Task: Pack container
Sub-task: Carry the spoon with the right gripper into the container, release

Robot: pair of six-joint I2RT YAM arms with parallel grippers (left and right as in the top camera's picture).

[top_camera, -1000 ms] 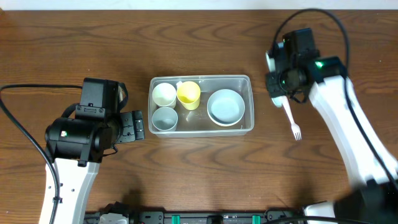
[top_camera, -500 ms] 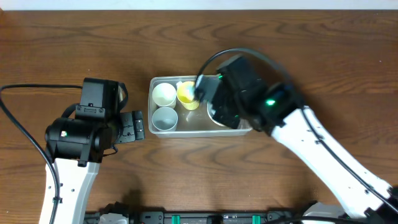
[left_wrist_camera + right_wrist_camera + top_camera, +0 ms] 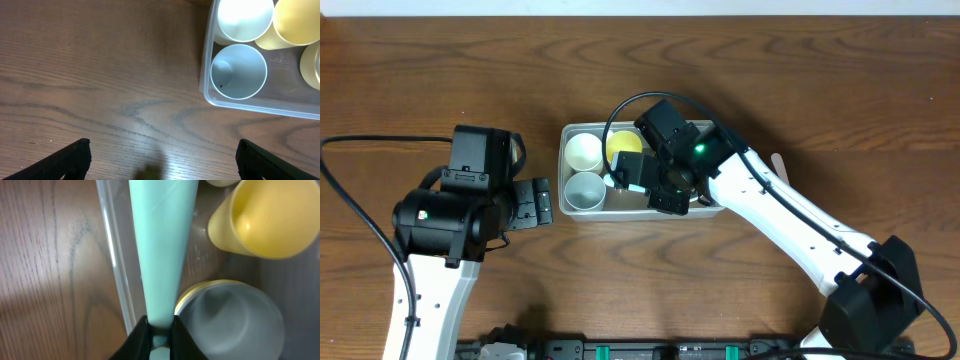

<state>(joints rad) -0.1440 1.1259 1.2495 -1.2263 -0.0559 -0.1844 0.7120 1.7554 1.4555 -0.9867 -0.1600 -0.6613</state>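
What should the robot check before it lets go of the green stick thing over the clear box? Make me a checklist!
1. Right gripper clamped on the mint-green utensil handle: ok.
2. Handle over the container, just inside its wall: ok.
3. Far end of the utensil over the container too: cannot tell, as it runs out of the wrist view and the arm hides it from overhead.
4. Free spot beside the yellow cup, white cup and pale blue cup: cannot tell, as the arm covers that part.
5. Left gripper open and clear of the container: ok.
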